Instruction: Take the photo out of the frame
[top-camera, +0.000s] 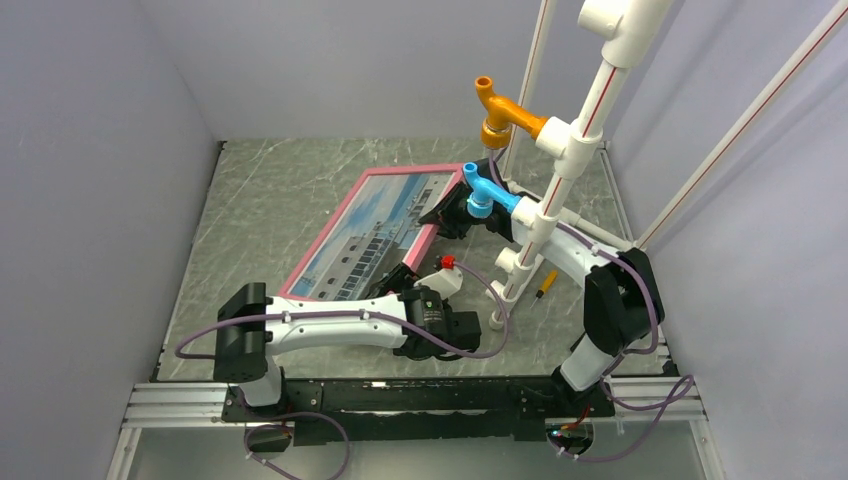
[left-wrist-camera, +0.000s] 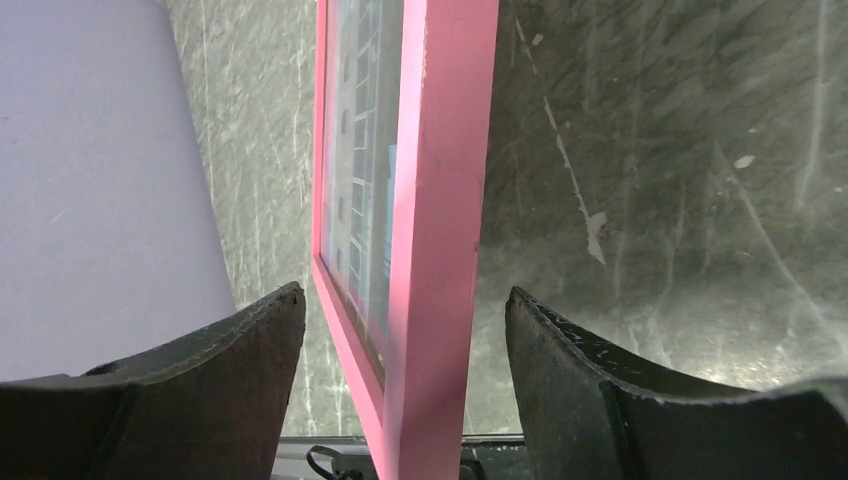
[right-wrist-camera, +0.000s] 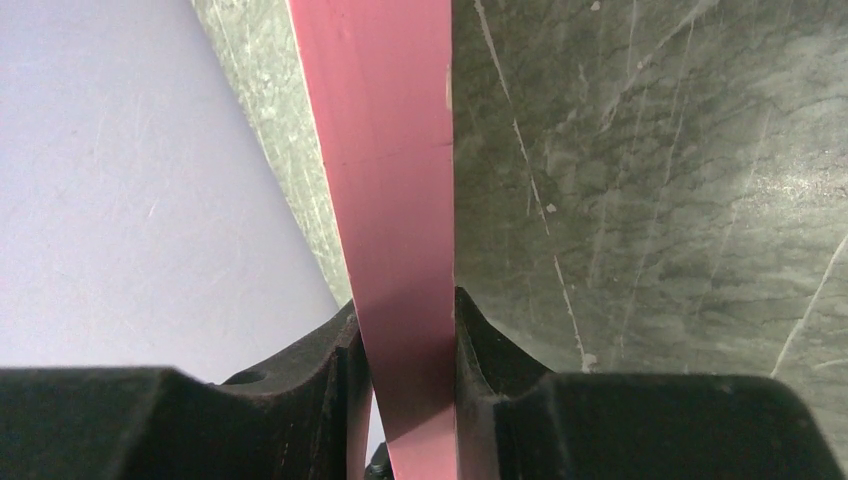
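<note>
Near the middle of the frame's right long side, the right gripper (top-camera: 447, 210) is pinching the pink edge tight and holding it tilted up from the table (top-camera: 270, 190). At the near end of the frame, the left gripper (top-camera: 402, 282) is sitting with its fingers (left-wrist-camera: 240, 350) apart, one on each side of the edge, not touching it. The photo (top-camera: 375, 232) is lying inside the frame, facing up. The frame's long side is running from one gripper to the other, so the left gripper looks nearest for the next grab.
</note>
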